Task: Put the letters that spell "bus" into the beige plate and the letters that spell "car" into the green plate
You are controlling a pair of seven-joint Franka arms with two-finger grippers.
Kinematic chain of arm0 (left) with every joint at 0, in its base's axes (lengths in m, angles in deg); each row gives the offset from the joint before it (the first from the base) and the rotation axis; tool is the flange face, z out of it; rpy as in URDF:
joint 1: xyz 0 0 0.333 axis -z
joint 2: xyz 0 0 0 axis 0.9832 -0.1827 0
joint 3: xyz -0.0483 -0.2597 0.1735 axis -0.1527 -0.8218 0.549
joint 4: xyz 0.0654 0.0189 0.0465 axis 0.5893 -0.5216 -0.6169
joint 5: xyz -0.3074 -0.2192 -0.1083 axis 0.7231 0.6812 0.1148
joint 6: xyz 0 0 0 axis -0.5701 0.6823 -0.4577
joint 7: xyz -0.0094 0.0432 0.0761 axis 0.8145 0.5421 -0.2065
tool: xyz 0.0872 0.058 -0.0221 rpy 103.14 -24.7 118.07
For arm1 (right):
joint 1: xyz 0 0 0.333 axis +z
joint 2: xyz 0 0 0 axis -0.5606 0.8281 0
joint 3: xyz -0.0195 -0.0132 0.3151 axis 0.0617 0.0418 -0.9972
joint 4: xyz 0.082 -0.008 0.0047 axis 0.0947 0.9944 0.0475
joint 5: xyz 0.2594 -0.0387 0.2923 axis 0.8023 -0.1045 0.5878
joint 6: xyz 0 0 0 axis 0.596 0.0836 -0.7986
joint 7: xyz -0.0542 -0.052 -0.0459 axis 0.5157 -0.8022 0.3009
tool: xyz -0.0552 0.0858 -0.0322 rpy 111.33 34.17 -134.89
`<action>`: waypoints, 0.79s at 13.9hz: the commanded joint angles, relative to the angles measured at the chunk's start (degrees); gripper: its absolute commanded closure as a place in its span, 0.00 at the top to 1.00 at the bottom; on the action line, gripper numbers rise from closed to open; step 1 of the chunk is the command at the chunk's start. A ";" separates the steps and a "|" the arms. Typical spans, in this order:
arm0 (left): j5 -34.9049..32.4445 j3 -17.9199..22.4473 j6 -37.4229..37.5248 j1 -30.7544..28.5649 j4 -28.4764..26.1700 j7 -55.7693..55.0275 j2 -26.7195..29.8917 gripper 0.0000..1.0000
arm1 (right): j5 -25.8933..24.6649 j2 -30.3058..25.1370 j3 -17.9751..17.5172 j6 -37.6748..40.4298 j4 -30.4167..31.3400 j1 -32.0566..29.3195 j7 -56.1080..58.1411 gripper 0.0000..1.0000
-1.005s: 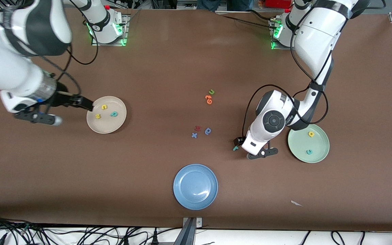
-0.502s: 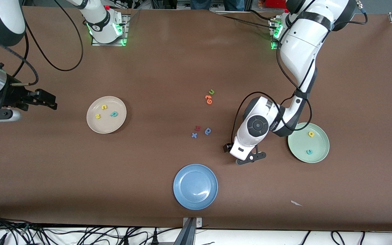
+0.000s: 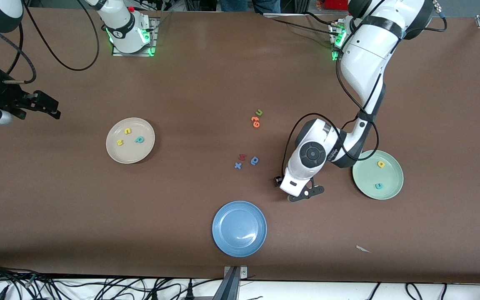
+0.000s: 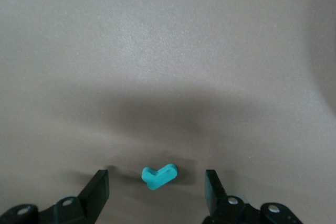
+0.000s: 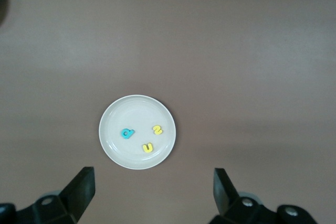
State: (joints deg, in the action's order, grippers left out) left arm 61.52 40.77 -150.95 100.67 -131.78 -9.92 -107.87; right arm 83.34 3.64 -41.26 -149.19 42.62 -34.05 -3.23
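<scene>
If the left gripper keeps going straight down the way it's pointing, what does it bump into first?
Most likely the teal r, lying on the table between the open fingers of the left gripper; how much gap remains is unclear.

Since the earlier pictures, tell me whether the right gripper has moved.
Yes. The right gripper has pulled away from the beige plate, which stayed put, toward the right arm's end of the table, open and empty.

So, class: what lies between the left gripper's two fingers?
The teal r lies on the table between the left gripper's fingers, touching neither; the left wrist view shows it.
</scene>
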 commanded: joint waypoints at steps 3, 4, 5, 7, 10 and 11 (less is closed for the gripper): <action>0.97 1.08 0.91 1.04 2.00 -0.36 -1.48 0.66 | 0.03 -0.95 -2.84 -0.70 1.39 -1.80 -5.35 1.00; 0.97 1.08 0.91 0.96 2.09 -0.36 -1.56 0.62 | 2.04 -0.86 -2.40 -0.53 0.86 -1.98 -5.35 1.00; 0.97 1.17 0.91 0.96 2.09 -0.36 -1.56 0.60 | 4.06 -0.25 -1.53 -0.44 -0.45 -2.15 -5.26 1.00; 1.06 1.17 0.91 0.96 2.09 -0.45 -1.56 0.54 | 5.40 0.19 0.59 2.79 -1.52 -1.89 -5.26 1.00; 1.06 1.34 0.91 0.96 2.09 -0.45 -1.56 0.49 | 4.87 0.46 0.41 3.78 -1.60 -1.36 -3.77 1.00; 1.06 1.34 0.91 0.96 2.09 -0.45 -1.56 0.48 | 4.18 0.37 0.24 3.87 -1.60 -1.36 -3.77 1.00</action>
State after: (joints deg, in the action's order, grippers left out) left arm 61.52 41.22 -150.80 100.83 -131.47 -10.14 -108.42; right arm 87.48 3.60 -40.53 -146.86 42.34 -35.45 -7.79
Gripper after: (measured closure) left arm 0.493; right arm 0.000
